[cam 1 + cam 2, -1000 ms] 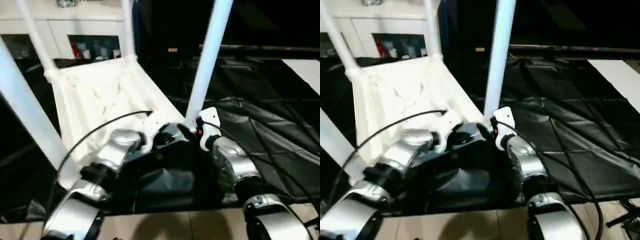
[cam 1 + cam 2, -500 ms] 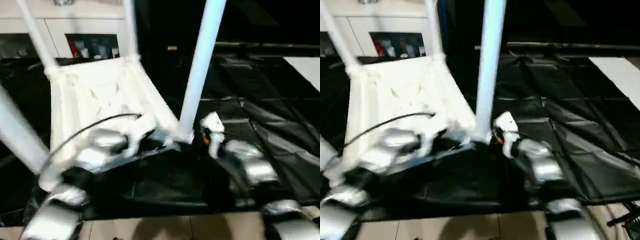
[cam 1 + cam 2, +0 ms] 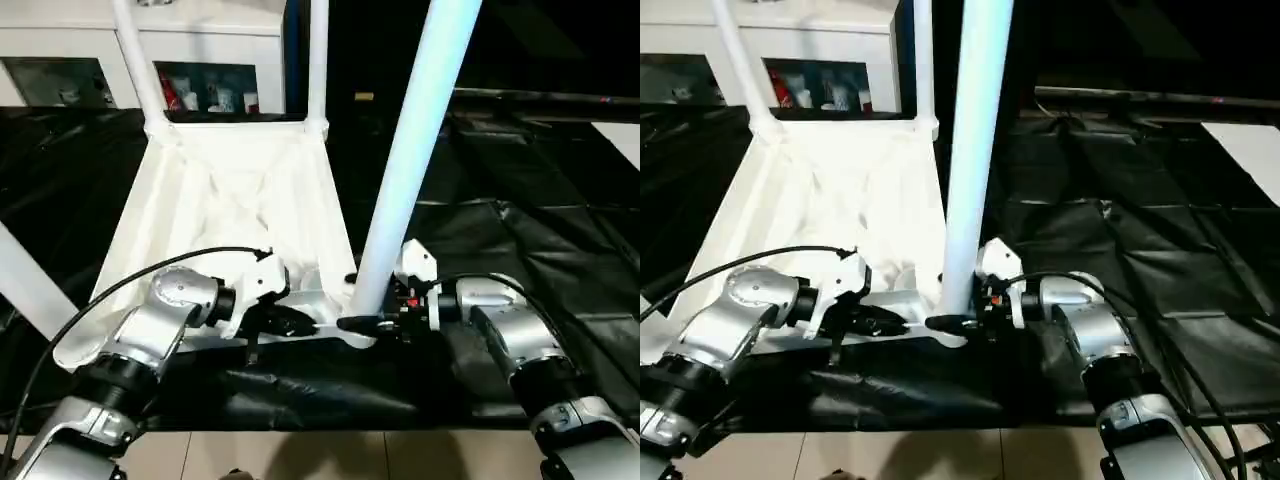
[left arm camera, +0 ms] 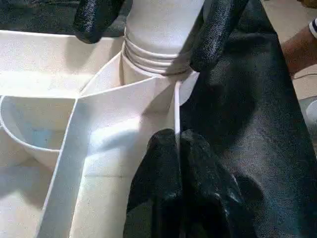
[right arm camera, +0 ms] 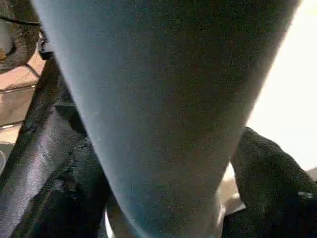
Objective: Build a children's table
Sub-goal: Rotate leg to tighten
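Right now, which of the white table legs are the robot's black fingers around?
The near-right leg, the big one in front. The right gripper straddles its base at the corner socket; the other legs stand untouched.

A crinkled black sheet (image 3: 520, 215) covers the floor on the left, the right and the far side. At the far left stands a white cabinet (image 3: 215, 45) with glass doors — small items (image 3: 205, 98) sit behind the panes. Nearest, a beige tiled strip (image 3: 330, 455) runs along the sheet's edge — a pale patch (image 3: 622, 135) lies far right.
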`<state>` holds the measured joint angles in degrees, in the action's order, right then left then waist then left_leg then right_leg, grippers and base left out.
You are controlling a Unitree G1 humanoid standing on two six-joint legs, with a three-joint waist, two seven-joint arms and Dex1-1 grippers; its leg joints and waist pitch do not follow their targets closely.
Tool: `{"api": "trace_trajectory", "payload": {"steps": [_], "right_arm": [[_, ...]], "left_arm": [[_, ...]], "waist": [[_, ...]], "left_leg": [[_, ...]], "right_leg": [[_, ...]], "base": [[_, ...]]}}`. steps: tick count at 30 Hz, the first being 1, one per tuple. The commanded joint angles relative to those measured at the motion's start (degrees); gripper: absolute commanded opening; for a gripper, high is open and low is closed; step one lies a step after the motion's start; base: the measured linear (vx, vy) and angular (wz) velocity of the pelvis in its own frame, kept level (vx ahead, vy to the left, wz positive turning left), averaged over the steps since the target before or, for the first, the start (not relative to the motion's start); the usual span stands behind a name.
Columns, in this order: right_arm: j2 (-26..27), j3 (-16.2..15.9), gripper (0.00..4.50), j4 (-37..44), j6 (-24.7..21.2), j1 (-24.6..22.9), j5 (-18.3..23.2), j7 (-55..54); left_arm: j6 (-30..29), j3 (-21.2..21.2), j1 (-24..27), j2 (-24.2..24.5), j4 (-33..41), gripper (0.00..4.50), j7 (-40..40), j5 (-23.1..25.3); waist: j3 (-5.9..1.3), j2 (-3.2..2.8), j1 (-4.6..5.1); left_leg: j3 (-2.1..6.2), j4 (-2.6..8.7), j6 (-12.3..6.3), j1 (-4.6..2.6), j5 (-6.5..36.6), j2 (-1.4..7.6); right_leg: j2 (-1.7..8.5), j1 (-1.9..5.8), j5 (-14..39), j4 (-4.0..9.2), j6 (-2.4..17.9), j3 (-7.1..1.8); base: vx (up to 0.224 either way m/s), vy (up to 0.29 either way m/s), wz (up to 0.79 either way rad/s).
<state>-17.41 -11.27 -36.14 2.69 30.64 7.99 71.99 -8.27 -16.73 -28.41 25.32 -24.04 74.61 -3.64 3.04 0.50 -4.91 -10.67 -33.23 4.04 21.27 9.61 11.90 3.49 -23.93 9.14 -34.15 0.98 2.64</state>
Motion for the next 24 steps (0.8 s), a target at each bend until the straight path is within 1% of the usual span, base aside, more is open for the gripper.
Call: {"api": "trace_trajectory", "payload": {"steps": [1, 2, 3, 4, 5, 6, 7, 8, 9, 10, 11, 12, 13, 14, 15, 16, 17, 18, 19, 20, 21, 22, 23, 24], "right_arm": [[-0.5, 0.2, 3.33, 1.6, -0.8, -0.4, 0.4, 0.4], [0.0, 0.2, 3.21, 2.0, -1.3, -0.9, 0.7, 0.2], [0.0, 0.2, 3.21, 2.0, -1.3, -0.9, 0.7, 0.2], [0.4, 0.5, 3.04, 2.0, -1.5, -1.2, 0.8, -0.6], [1.9, 1.3, 2.95, 0.7, -1.7, -1.4, 0.1, -4.9], [2.6, 1.7, 2.89, -0.2, -1.4, -1.4, -0.4, -7.5], [3.6, 2.0, 2.83, -1.6, -1.2, -1.4, -1.6, -11.4], [3.6, 2.0, 2.74, -1.6, -1.2, -1.4, -1.6, -11.4], [5.6, 2.7, 2.64, -4.3, -0.1, -1.2, -3.9, -20.2], [6.3, 3.0, 2.59, -5.1, -0.1, -1.1, -4.3, -22.9], [7.1, 3.4, 2.56, -5.7, -0.2, -1.1, -4.6, -25.4], [8.5, 4.3, 2.54, -6.5, -0.7, -0.9, -4.7, -29.3], [9.8, 5.0, 2.50, -7.1, -1.5, -0.7, -4.6, -32.8], [10.4, 5.4, 2.47, -7.4, -1.9, -0.6, -4.6, -34.6], [12.1, 6.2, 2.36, -7.8, -2.6, -0.3, -4.4, -38.0], [13.7, 6.8, 2.36, -8.3, -3.4, 0.1, -4.3, -41.2], [16.4, 7.2, 2.36, -9.3, -4.1, 1.0, -4.2, -44.8], [16.6, 7.3, 2.36, -9.4, -4.1, 1.1, -4.2, -45.1], [17.2, 7.3, 2.36, -9.6, -4.2, 1.3, -4.2, -45.6], [18.0, 6.3, 2.36, -9.4, -3.0, 1.4, -4.8, -44.8], [18.5, 5.6, 2.36, -9.1, -1.7, 1.4, -5.0, -43.6], [18.6, 5.5, 2.36, -8.5, -1.1, 1.3, -4.3, -41.6], [18.4, 5.5, 2.36, -8.1, -1.0, 1.2, -3.6, -39.8], [18.3, 5.6, 2.55, -7.8, -0.9, 1.1, -3.1, -38.6]], "left_arm": [[0.1, -1.4, 0.4, 0.1, 2.2, 0.00, 2.6, -1.0], [-0.1, -1.1, 0.2, -0.6, 1.9, 0.00, 1.3, -0.8], [-0.1, -1.1, 0.2, -0.6, 1.9, 0.00, 1.3, -0.8], [-0.1, -1.0, -0.1, -1.1, 1.4, 0.00, 0.1, -0.4], [-0.8, -0.4, -1.0, -2.7, -0.2, 0.00, -3.5, 0.7], [-1.2, -0.2, -1.5, -3.6, -1.1, 0.00, -5.3, 1.2], [-1.2, 0.3, -2.3, -4.8, -2.5, 0.00, -7.8, 1.6], [-1.2, 0.3, -2.3, -4.8, -2.5, 0.00, -7.8, 1.6], [-1.1, 0.8, -4.0, -7.3, -5.4, 0.00, -12.6, 2.6], [-1.1, 1.0, -4.5, -8.1, -6.3, 0.00, -14.2, 2.8], [-1.1, 1.1, -5.1, -9.0, -7.2, 0.00, -15.7, 3.0], [-1.3, 1.5, -6.1, -10.6, -8.7, 0.00, -18.3, 3.3], [-1.3, 1.8, -7.0, -12.1, -10.1, 0.00, -20.6, 3.5], [-1.4, 1.9, -7.4, -12.9, -10.8, 0.00, -21.8, 3.6], [-1.4, 2.3, -8.5, -14.7, -12.2, 0.00, -24.5, 3.7], [-1.5, 2.7, -9.4, -16.4, -13.4, 0.00, -26.6, 3.7], [-1.1, 2.9, -10.8, -19.0, -15.4, 0.00, -29.6, 4.1], [-1.1, 2.9, -10.9, -19.2, -15.5, 0.00, -29.8, 4.2], [-1.0, 2.9, -11.2, -19.6, -15.9, 0.00, -30.2, 4.3], [-0.5, 2.6, -11.4, -20.2, -16.1, 0.00, -29.8, 4.3], [0.1, 2.3, -11.6, -20.6, -16.4, 0.00, -29.0, 4.4], [0.4, 2.0, -11.3, -20.4, -16.0, 0.00, -27.6, 4.1], [0.3, 1.8, -11.1, -20.1, -15.4, 0.00, -26.6, 4.0], [0.2, 1.7, -10.9, -19.9, -15.0, 0.00, -26.0, 3.9]], "waist": [[-3.79, 0.27, 0.19], [-3.79, 0.28, 0.19], [-3.80, 0.28, 0.14], [-3.78, 0.28, 0.14], [-3.79, 0.27, 0.11], [-3.65, 0.29, 0.25], [-3.60, 0.39, 0.44], [-3.50, 0.36, 0.52], [-3.40, 0.42, 0.57], [-3.24, 0.40, 0.82], [-3.24, 0.54, 1.05], [-3.35, 0.52, 1.09], [-3.28, 0.52, 1.46], [-3.38, 0.44, 1.60], [-3.35, 0.62, 1.85], [-3.29, 0.29, 2.09], [-3.49, 0.49, 2.07], [-3.45, 0.51, 2.18], [-3.50, 0.52, 2.17], [-3.60, -0.39, 2.17], [-3.56, -0.10, 2.30], [-3.62, 0.07, 2.22], [-3.70, -0.02, 2.16], [-3.67, -0.04, 2.25]], "left_leg": [[0.12, 3.61, -2.17, -0.85, 12.9, 1.47], [0.07, 3.58, -2.31, -0.82, 12.8, 1.44], [0.05, 3.54, -2.35, -0.85, 12.6, 1.42], [0.07, 3.58, -2.34, -0.81, 12.5, 1.43], [0.09, 3.60, -2.29, -0.82, 12.5, 1.43], [0.11, 3.64, -1.94, -0.80, 12.9, 1.39], [0.18, 3.71, -1.48, -0.94, 14.0, 1.24], [0.23, 3.77, -1.17, -0.97, 14.5, 1.25], [0.37, 3.85, -0.48, -1.09, 15.9, 1.24], [0.38, 3.92, 0.32, -1.26, 16.9, 1.09], [0.53, 3.96, 0.74, -1.25, 17.5, 0.96], [0.66, 3.98, 0.85, -1.24, 17.6, 0.99], [0.57, 3.95, 0.77, -1.19, 17.7, 0.85], [0.65, 3.91, 0.80, -1.31, 18.1, 0.91], [0.72, 3.95, 0.46, -1.03, 18.2, 0.90], [0.59, 3.92, 0.48, -1.03, 18.1, 0.76], [0.67, 3.74, 0.29, -1.20, 18.2, 0.71], [0.53, 3.74, 0.08, -1.08, 17.7, 0.62], [0.68, 3.80, -0.07, -0.99, 17.7, 0.66], [0.60, 3.75, -0.18, -1.05, 17.7, 0.70], [0.59, 3.76, -0.40, -0.83, 17.7, 0.66], [0.54, 3.69, -0.78, -0.84, 17.7, 0.59], [0.53, 3.66, -1.02, -0.95, 17.6, 0.64], [0.51, 3.66, -1.45, -0.77, 17.3, 0.65]], "right_leg": [[3.70, 2.91, 14.9, 3.66, 11.3, -2.12], [3.66, 2.92, 14.5, 3.66, 11.4, -2.10], [3.65, 2.92, 14.3, 3.67, 11.4, -2.12], [3.62, 2.92, 14.2, 3.64, 11.5, -2.11], [3.64, 2.93, 14.3, 3.63, 11.5, -2.08], [3.72, 2.79, 15.1, 3.76, 11.4, -2.12], [3.77, 2.77, 17.4, 4.10, 10.8, -2.12], [3.79, 2.66, 18.9, 4.22, 10.4, -2.11], [3.93, 2.63, 21.8, 4.47, 9.5, -2.14], [3.85, 2.32, 24.3, 4.82, 8.7, -2.11], [3.87, 2.41, 26.1, 4.98, 7.8, -2.08], [3.99, 2.57, 26.4, 4.94, 7.5, -2.04], [3.86, 2.33, 26.9, 5.13, 7.1, -2.10], [3.95, 2.29, 26.9, 5.15, 7.2, -2.09], [3.87, 2.48, 26.7, 5.13, 7.1, -2.00], [3.74, 2.26, 26.5, 5.35, 7.0, -2.11], [3.86, 2.41, 26.5, 5.35, 7.0, -2.04], [3.76, 2.30, 26.1, 5.40, 6.9, -2.13], [3.83, 2.51, 26.0, 5.31, 7.1, -1.99], [3.78, 2.41, 24.4, 5.39, 7.4, -2.09], [3.70, 2.52, 23.6, 5.34, 7.5, -2.05], [3.67, 2.60, 22.8, 5.20, 7.9, -2.06], [3.75, 2.58, 22.5, 5.17, 8.1, -2.10], [3.75, 2.73, 21.9, 5.09, 8.5, -2.10]], "base": [[0.000, 0.000, 0.00], [0.000, 0.000, 0.00], [0.000, 0.000, 0.00], [0.000, 0.000, 0.00], [0.000, 0.000, 0.00], [0.000, 0.000, 0.00], [0.000, 0.000, 0.00], [0.000, 0.000, 0.00], [0.000, 0.000, 0.00], [0.000, 0.000, 0.00], [0.000, 0.000, 0.00], [0.000, 0.000, 0.00], [0.000, 0.000, 0.00], [0.000, 0.000, 0.00], [0.000, 0.000, 0.00], [0.000, 0.000, 0.00], [0.000, 0.000, 0.00], [0.000, 0.000, 0.00], [0.000, 0.000, 0.00], [0.000, 0.000, 0.00], [0.000, 0.000, 0.00], [0.000, 0.000, 0.00], [0.000, 0.000, 0.00], [0.000, 0.000, 0.00]]}}
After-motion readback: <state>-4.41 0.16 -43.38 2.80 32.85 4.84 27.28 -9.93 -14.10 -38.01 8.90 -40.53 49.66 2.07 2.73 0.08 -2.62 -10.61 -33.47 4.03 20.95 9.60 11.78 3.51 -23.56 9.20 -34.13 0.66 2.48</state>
